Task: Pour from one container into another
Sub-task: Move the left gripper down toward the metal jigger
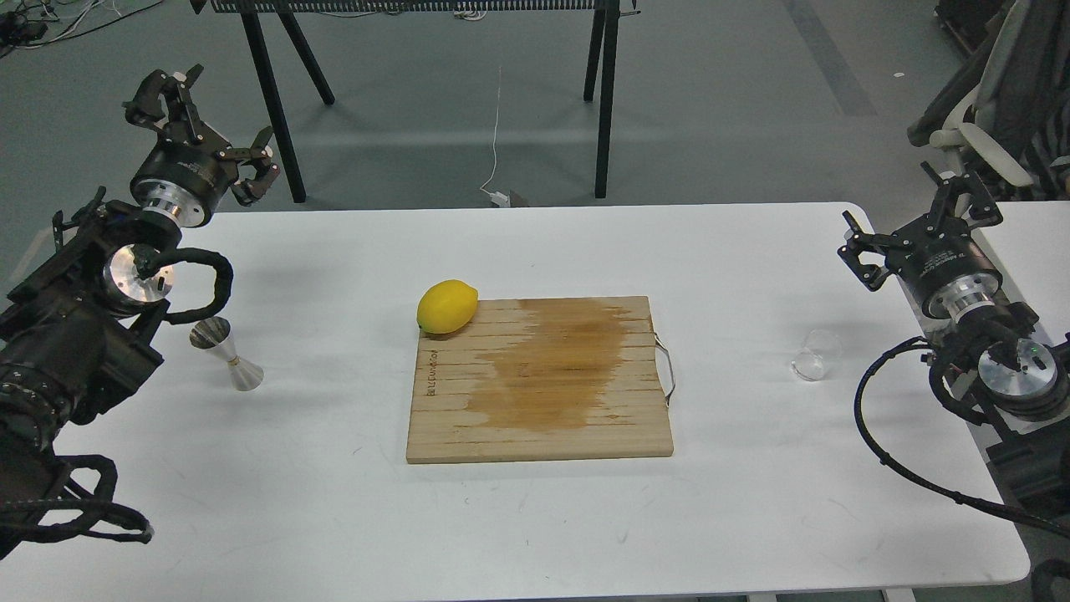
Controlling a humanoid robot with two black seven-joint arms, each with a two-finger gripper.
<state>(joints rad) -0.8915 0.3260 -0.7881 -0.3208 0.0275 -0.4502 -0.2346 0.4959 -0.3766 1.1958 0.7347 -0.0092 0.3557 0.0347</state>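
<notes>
Two grippers are hovering wide-jawed, empty: left gripper (205, 113) sitting above the steel jigger (226, 354), right gripper (915, 221) near the glass cup (817, 354); both vessels standing apart on the worktop (334, 502).

Bright yellow lemon (447, 307) on a pale striped wooden board (540, 380) with a brown stain, white surface (518, 518) beneath, shiny silver jigger (226, 354), clear glass cup (816, 354), black arms.
</notes>
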